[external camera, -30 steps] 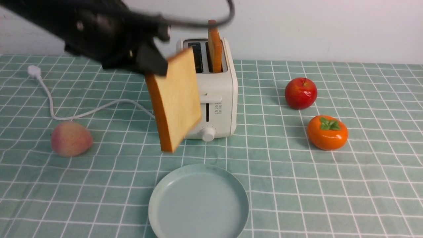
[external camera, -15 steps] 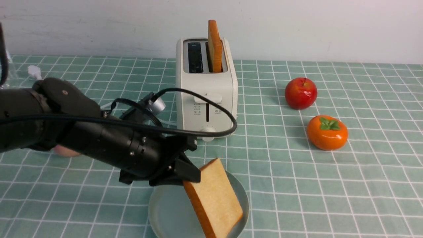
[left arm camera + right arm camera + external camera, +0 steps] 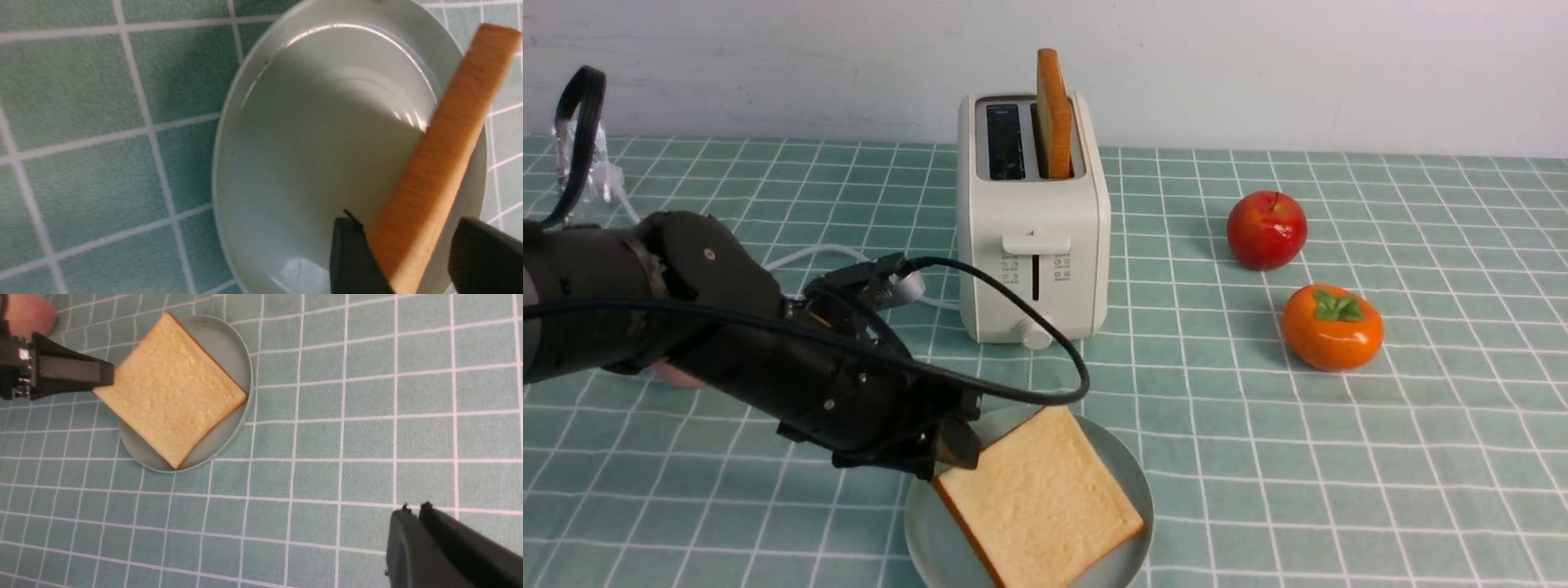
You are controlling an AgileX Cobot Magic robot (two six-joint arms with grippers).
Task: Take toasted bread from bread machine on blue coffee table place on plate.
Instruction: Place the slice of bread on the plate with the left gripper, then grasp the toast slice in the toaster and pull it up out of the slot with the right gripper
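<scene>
One slice of toasted bread (image 3: pixel 1041 498) rests tilted on the plate (image 3: pixel 929 535) at the front of the blue coffee table (image 3: pixel 1258 457). My left gripper (image 3: pixel 952 445) stands at the slice's left corner, open. In the left wrist view the crust edge (image 3: pixel 449 134) runs between the spread jaws of the gripper (image 3: pixel 406 228), touching one finger and clear of the other, over the plate (image 3: pixel 318 143). A second slice (image 3: pixel 1054 114) stands upright in the right slot of the bread machine (image 3: pixel 1033 220). My right gripper (image 3: pixel 414 508) hangs shut and empty over bare cloth, apart from the plate (image 3: pixel 229 347) and toast (image 3: pixel 169 390).
A red apple (image 3: pixel 1266 230) and an orange persimmon (image 3: pixel 1331 327) sit to the right of the bread machine. A peach (image 3: pixel 674 376) is mostly hidden behind my left arm. The toaster's white cord (image 3: pixel 809 253) trails off to the left.
My left arm came down from in front of the bread machine to the plate with the slice. The slice tipped partway down onto the plate and the jaws opened.
</scene>
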